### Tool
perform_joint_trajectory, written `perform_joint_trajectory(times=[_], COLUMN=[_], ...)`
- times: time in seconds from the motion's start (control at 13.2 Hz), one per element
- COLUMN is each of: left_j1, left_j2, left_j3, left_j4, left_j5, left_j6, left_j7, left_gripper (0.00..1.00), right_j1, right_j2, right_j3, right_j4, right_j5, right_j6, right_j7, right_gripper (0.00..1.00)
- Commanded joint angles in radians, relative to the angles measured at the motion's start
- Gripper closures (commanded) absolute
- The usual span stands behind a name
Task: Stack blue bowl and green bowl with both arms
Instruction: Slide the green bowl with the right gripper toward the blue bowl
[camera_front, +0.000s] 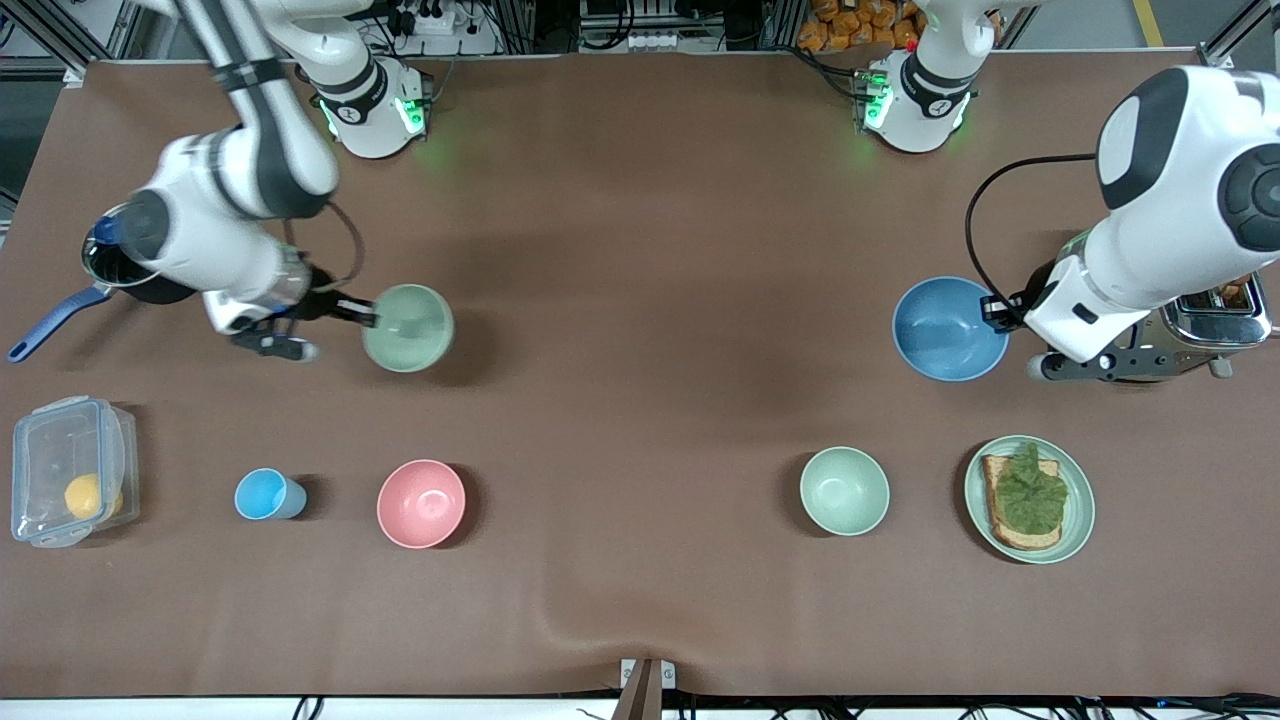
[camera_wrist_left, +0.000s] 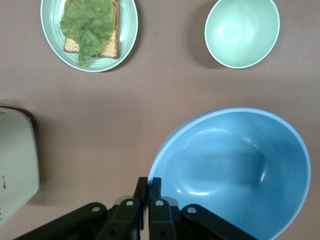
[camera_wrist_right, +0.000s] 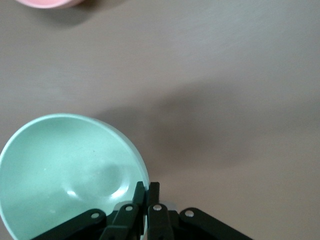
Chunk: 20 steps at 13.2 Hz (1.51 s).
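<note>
Toward the right arm's end of the brown counter (camera_front: 640, 250), the right gripper (camera_front: 358, 312) has its jaws pinched on the rim of the round matte pale sage-green bowl (camera_front: 408, 328), and the shadow under that bowl suggests it is lifted and tilted over the counter, above the spot farther from the front camera than the round matte pink bowl (camera_front: 421, 503). The pink bowl, the small light-blue cup (camera_front: 268, 495) beside it and the second, mintier green bowl (camera_front: 844, 490) all sit untouched on the counter. Toward the left arm's end, the left gripper (camera_front: 993, 312) has its jaws pressed onto the rim of the round matte medium-blue bowl (camera_front: 950, 328), which looks raised too, over the counter beside the shiny metal toaster (camera_front: 1215, 325); the flat green plate with toast and lettuce (camera_front: 1078, 520) lies nearer the camera than that toaster. So both grasps look done and each arm carries its bowl, but the two bowls are well apart, measured from the pink bowl's end to the toaster's. What remains, as I judge it, is bringing them together over the middle, nesting one inside the other, and letting go.
</note>
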Motion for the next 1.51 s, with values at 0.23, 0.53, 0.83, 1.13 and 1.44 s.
perform_joint_trajectory(times=[0.23, 0.53, 0.83, 1.13, 1.44], left_j1=[0.001, 0.009, 0.006, 0.010, 0.012], left_j2=[0.023, 0.031, 0.031, 0.030, 0.028], left_j3=[-0.028, -0.044, -0.044, -0.044, -0.044], left_j4=[0.023, 0.011, 0.008, -0.041, -0.057], left_j5=[-0.003, -0.003, -0.014, -0.101, -0.104], left_j6=[-0.038, -0.031, -0.025, 0.038, 0.040], left_j7=[-0.083, -0.100, -0.100, -0.101, -0.105], left_gripper=[1.00, 1.00, 1.00, 1.00, 1.00], right_j1=[0.307, 0.467, 0.580, 0.645, 0.690], right_j2=[0.080, 0.209, 0.329, 0.442, 0.513], right_j3=[-0.010, -0.012, -0.030, -0.040, -0.040], right_j4=[0.069, 0.152, 0.250, 0.357, 0.419], right_j5=[0.011, -0.003, -0.033, -0.249, -0.325], right_j6=[0.156, 0.270, 0.312, 0.309, 0.310], right_j7=[0.467, 0.693, 0.825, 1.084, 1.209], right_gripper=[1.00, 1.00, 1.00, 1.00, 1.00])
